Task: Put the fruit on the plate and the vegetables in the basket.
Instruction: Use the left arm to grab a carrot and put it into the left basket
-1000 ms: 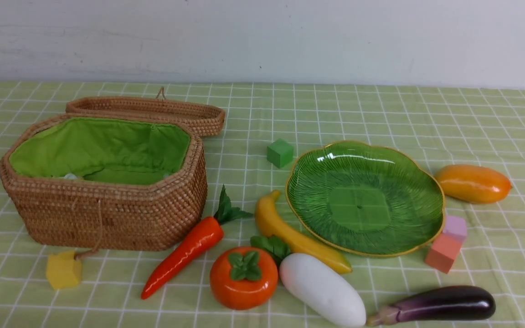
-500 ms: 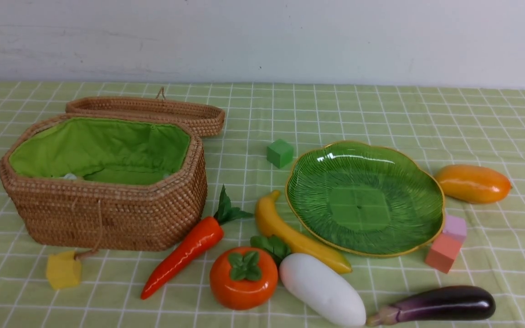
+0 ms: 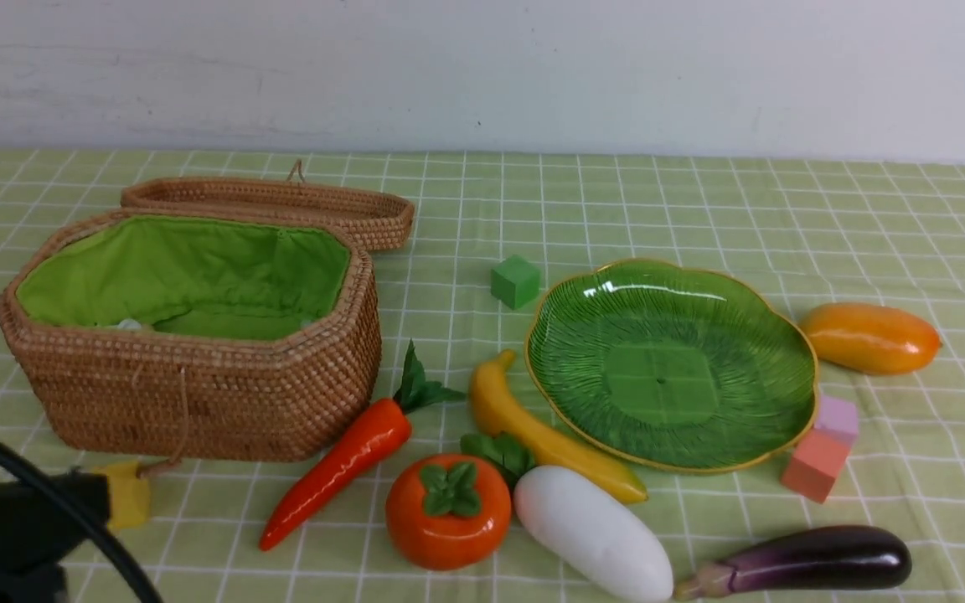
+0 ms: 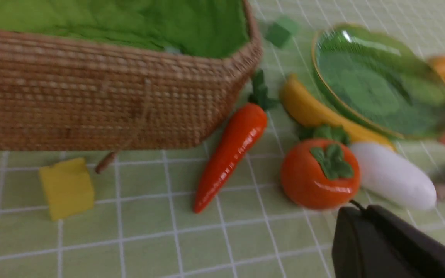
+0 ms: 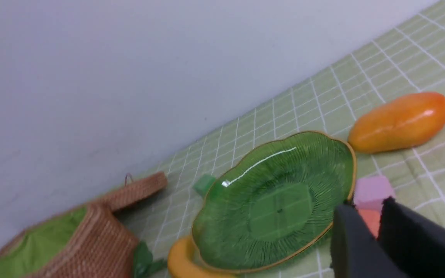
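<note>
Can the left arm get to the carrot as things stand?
Likely yes: the carrot lies in the open beside the basket, on the side of the left arm, with nothing over it.

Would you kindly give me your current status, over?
Left gripper shut, empty. Right gripper barely parted, empty. Plate bare, basket open. Coral cube beside plate.

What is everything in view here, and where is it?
basket: one, brown, left
lid: one, brown, behind basket
plate: one, green, right of centre
banana: one, yellow, left of plate
persimmon: one, orange, front centre
mango: one, orange-yellow, right of plate
carrot: one, red-orange, beside basket
radish: one, white, front centre
eggplant: one, purple, front right
cubes: four; yellow cube by basket, green cube behind plate, pink cube, salmon cube right of plate
tablecloth: one, green checked, underneath
left gripper: one, black, front left
right gripper: one, black, wrist view only
</note>
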